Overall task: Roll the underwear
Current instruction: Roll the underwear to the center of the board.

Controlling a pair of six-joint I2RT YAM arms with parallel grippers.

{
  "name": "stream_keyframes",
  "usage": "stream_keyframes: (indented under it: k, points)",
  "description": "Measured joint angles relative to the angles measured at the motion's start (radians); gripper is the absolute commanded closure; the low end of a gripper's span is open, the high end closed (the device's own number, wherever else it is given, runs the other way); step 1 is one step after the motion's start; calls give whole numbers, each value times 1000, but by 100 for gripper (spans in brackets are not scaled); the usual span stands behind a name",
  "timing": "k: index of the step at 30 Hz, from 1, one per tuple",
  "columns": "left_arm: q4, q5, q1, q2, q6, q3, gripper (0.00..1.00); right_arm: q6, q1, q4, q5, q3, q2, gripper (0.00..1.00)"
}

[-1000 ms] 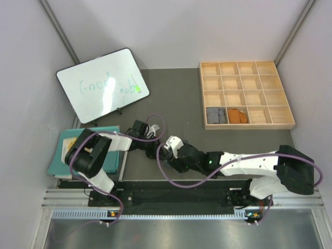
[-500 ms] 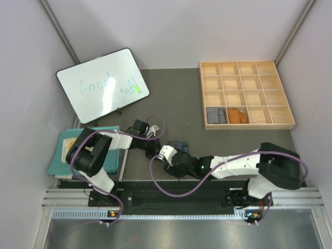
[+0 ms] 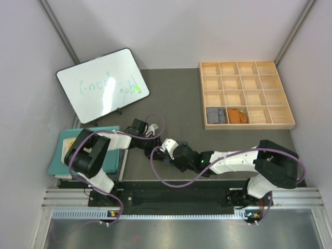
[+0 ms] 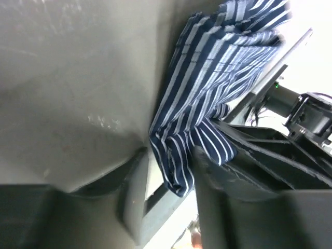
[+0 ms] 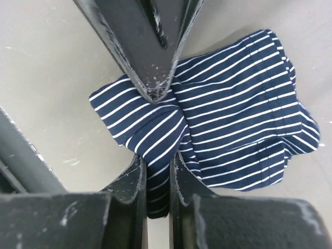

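left gripper (image 4: 170,158) jaws opening at bunched corner of navy striped pair (image 5: 233,104); right gripper (image 5: 158,179) jaws clamped on the same corner, just beside. Cloth lies on grey table (image 3: 176,98), near the arm bases

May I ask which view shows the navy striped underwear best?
The right wrist view: nearly the whole navy striped underwear shows, pinched in the right claw. The left wrist view shows one bunched side; the top view, a sliver.

L claw (image 3: 154,149) & R claw (image 3: 164,154) meet at navy striped pair (image 3: 161,161).
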Motion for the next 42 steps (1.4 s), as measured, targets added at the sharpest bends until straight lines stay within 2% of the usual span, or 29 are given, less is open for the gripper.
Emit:
stream_keyframes:
  k: [4,10,17,26,34,37,39,40,42]
  points:
    - [-14,-66,17,-105,12,-20,43,45,-71,-39,-147,9,-20,100]
    - [17,-194,28,-354,36,-105,44,140,-176,-131,-429,43,-19,100]
    - [182,-195,2,-509,48,-275,42,227,-313,-195,-704,96,54,100]
    - [426,-165,-67,-520,24,-380,39,254,-421,-269,-917,190,187,100]
    - [589,-164,-119,-391,8,-386,39,261,-478,-288,-1020,217,249,100]
    - [634,-165,-134,-343,2,-386,41,261,-486,-298,-1045,231,272,100]
    - [668,-165,-146,-309,1,-386,47,262,-494,-301,-1063,238,286,100]
    - [683,-166,-151,-292,0,-386,53,264,-499,-300,-1074,238,294,100]
    - [715,-172,-161,-259,-2,-386,77,270,-505,-301,-1084,238,298,96]
